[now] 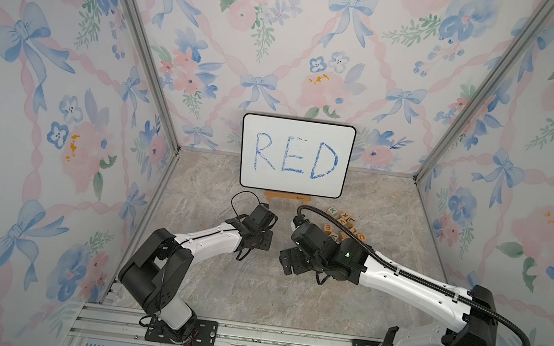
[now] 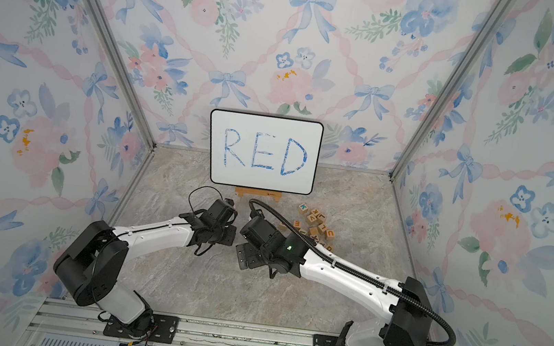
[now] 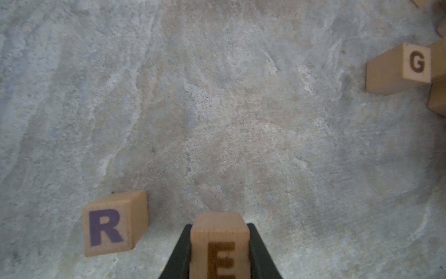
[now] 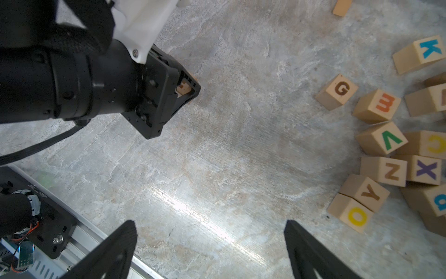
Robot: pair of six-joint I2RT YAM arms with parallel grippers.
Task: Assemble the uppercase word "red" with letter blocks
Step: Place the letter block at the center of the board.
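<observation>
**E block held beside the R, D not yet found**

The E block (image 3: pixel 219 246) was gripped by the left gripper (image 3: pixel 219 227), whose fingers (image 3: pixel 183 251) were clenched on two opposite side faces, so that the printed letter faced up and stayed readable. Just beside it, across a narrow strip of bare counter (image 3: pixel 241 120), the R block (image 3: pixel 108 227) was seen resting with its letter turned the same way. The E was judged to be held there so that it could be set down as the second letter. Whether it already touched the counter could not be told.

The right gripper (image 4: pixel 210 241) was seen with its fingers (image 4: pixel 113 248) released and spread wide, with nothing between them, over bare counter. It was judged to be standing ready for the third letter.

The other letter blocks (image 1: pixel 348 222) were seen in a loose heap right of the frame's centre in both top views. The heap sat below the lower right corner of the white board (image 1: pixel 295 156), which was propped at the back, presumably as a model of the word. The G block (image 4: pixel 337 91) lay at the heap's edge nearest the left gripper. No D face could be made out, so roughly half the task was judged to be outstanding.
</observation>
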